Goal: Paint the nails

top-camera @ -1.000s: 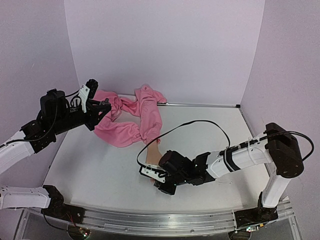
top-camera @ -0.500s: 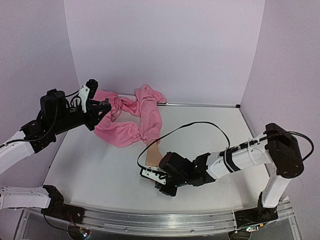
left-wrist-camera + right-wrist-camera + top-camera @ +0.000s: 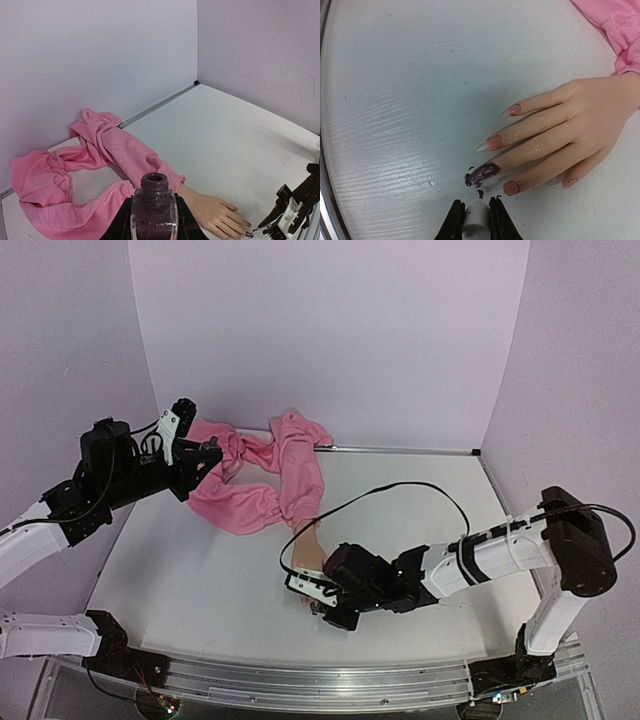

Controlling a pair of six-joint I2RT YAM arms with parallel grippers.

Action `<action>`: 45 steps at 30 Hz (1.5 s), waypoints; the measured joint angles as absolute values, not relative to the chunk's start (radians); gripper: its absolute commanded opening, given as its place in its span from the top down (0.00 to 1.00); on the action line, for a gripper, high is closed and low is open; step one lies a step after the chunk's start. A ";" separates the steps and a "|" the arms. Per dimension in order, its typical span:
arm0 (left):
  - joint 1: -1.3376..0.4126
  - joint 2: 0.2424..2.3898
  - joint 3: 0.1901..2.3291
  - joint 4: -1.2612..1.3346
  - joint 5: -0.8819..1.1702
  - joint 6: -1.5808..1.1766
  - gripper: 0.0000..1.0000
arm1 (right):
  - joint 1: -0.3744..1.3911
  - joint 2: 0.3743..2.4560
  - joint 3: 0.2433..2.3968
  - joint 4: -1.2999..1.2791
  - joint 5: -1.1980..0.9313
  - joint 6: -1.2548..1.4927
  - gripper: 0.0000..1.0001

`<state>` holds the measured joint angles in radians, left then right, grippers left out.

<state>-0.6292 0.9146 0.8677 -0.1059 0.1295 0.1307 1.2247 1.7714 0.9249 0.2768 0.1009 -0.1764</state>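
Note:
A pale mannequin hand (image 3: 570, 130) with a pink sleeve (image 3: 290, 485) lies palm down on the white table. One nail (image 3: 484, 172) is painted dark purple; the other nails (image 3: 495, 143) are skin-toned. My right gripper (image 3: 472, 210) is shut on a white brush cap (image 3: 476, 217), its small dark brush tip just short of the purple nail. It hangs low over the fingertips in the top view (image 3: 322, 605). My left gripper (image 3: 152, 225) is shut on an open bottle of purple polish (image 3: 153, 207), held high at the back left (image 3: 195, 455).
The pink garment (image 3: 75, 175) is bunched along the back wall. Purple polish is smeared on the table (image 3: 470, 179) by the painted nail. A black cable (image 3: 400, 490) loops over the table above the right arm. The front table edge (image 3: 324, 150) is close.
My right gripper has shifted slightly right and nearer the table's front edge, staying at the fingertips. The left arm has not moved.

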 measured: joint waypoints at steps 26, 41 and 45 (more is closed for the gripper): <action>-0.629 0.911 0.900 -0.222 0.510 0.271 1.00 | 1.121 1.424 1.134 0.281 0.030 0.170 1.00; -0.641 0.923 0.802 -0.263 0.550 0.398 1.00 | 0.992 1.624 1.555 0.180 -0.482 0.240 1.00; -0.642 0.931 0.802 -0.263 0.559 0.401 1.00 | 1.000 1.666 1.573 0.151 -0.516 0.241 1.00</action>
<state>-0.6418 0.9310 0.8024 -0.2630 0.5594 0.4007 1.0000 1.6661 1.5730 0.1509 -0.5159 0.2405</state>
